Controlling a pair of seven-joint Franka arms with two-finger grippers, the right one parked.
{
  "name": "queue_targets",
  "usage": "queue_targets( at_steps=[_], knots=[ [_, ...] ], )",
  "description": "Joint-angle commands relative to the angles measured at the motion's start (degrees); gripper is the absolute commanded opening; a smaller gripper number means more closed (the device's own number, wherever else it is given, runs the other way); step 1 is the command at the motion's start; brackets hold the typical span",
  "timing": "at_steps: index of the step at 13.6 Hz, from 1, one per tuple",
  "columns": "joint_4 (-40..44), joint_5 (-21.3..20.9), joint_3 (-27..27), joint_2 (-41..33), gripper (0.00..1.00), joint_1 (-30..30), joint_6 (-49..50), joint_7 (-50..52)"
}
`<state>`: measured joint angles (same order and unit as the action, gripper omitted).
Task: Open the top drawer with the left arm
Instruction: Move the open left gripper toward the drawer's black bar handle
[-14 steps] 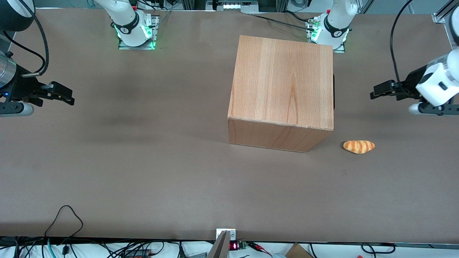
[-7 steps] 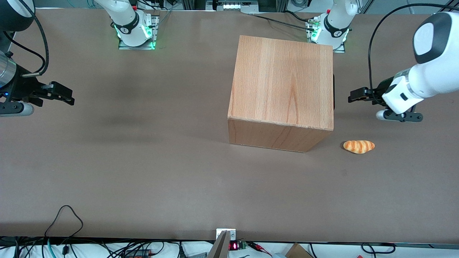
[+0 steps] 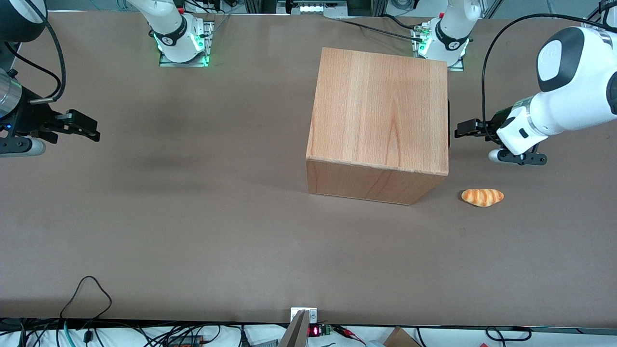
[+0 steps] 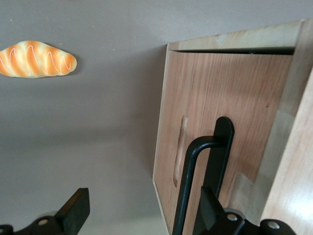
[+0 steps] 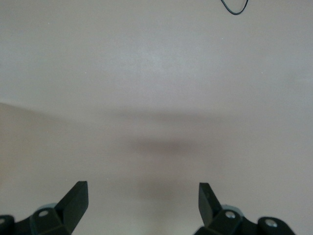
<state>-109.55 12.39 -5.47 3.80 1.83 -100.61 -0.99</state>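
Note:
The wooden cabinet stands mid-table with its front facing the working arm's end. The top drawer's front panel shows in the left wrist view with its long black handle. In the front view the handle is a dark strip at the cabinet's edge, and the drawer looks shut. The left arm reaches in sideways. Its gripper is open and empty, just in front of the handle and apart from it. In the wrist view the gripper has one finger by the handle and the other over the table.
A toy croissant lies on the brown table, nearer the front camera than the gripper and beside the cabinet's front; it also shows in the left wrist view. Cables hang at the table's front edge.
The left arm has swung in toward the cabinet's front, bringing the open gripper from well away to just in front of the handle. The cabinet and croissant have not moved.

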Motion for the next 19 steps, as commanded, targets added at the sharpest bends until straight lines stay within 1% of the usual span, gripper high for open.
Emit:
queue_targets(
  at_steps=[1,19],
  knots=[
    [-2.1,1.4,-1.1,-0.4,1.0,-0.1,-2.0,-1.6],
    [-2.4,1.2,-1.4,2.7,1.0,-0.1,-2.8,-3.1]
  ],
)
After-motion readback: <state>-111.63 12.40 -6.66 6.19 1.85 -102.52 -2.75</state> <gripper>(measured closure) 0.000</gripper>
